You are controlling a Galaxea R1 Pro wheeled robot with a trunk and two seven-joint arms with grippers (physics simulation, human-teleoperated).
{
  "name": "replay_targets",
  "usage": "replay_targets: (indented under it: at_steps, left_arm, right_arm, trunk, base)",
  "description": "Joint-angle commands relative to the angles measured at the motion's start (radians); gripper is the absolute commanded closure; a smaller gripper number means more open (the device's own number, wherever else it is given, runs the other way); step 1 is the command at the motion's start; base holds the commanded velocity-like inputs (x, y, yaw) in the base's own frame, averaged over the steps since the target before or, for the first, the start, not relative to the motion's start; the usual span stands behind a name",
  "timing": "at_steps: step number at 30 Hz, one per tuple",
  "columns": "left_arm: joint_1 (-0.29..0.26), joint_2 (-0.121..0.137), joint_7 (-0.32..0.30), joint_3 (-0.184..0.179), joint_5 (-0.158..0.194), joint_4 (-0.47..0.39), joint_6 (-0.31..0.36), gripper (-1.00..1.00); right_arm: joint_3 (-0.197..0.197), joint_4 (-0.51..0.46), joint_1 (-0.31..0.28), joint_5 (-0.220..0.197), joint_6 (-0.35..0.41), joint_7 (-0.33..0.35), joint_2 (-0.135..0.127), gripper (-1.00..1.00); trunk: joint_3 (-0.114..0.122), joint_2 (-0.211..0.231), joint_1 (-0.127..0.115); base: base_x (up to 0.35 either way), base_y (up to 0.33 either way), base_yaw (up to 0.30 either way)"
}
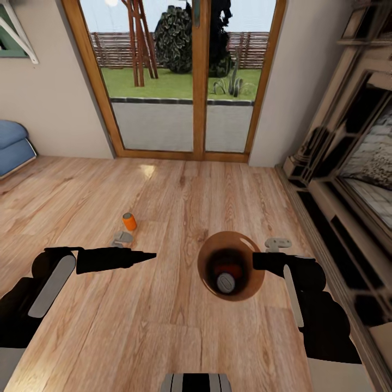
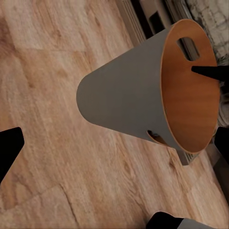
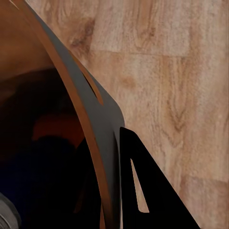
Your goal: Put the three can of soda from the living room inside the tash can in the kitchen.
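Right claw (image 1: 260,262) clamps the rim of the round brown tapering trash bin (image 1: 246,283), held above the wood plank floor (image 1: 163,326); two soda cans lie inside, an orange one (image 1: 228,269) and a grey-topped one (image 1: 225,283). One orange can (image 1: 129,221) stands on the floor, far left. Left claw (image 1: 146,255) looks open, empty.

Light plank floor (image 1: 179,326), wood-framed glass doors (image 1: 174,76) — blue sofa (image 1: 13,144), fireplace (image 1: 354,163)

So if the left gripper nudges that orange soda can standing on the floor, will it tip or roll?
The orange soda can stands upright on smooth wood planks, taller than wide, so a high push would likely topple it. Once on its round side it would probably roll freely. It looks small and likely light, so the pointed left gripper should push low and gently.
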Motion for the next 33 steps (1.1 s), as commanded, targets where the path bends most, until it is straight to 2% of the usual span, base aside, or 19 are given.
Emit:
replay_targets:
  at_steps: [1, 33]
  left_arm:
    - [0.0, 0.0, 0.0, 0.0, 0.0, 0.0, 0.0, -1.0]
    - [0.001, 0.0, -0.011, 0.0, 0.001, 0.0, -0.002, -1.0]
  right_arm:
    - [0.0, 0.0, 0.0, -0.022, 0.002, 0.006, 0.0, 1.0]
    - [0.0, 0.0, 0.0, -0.022, 0.002, 0.006, -0.001, 1.0]
  trunk:
    - [0.002, 0.0, 0.0]
    - [0.053, 0.0, 0.0]
  base:
    - [0.0, 0.0, 0.0]
    - [0.0, 0.0, 0.0]
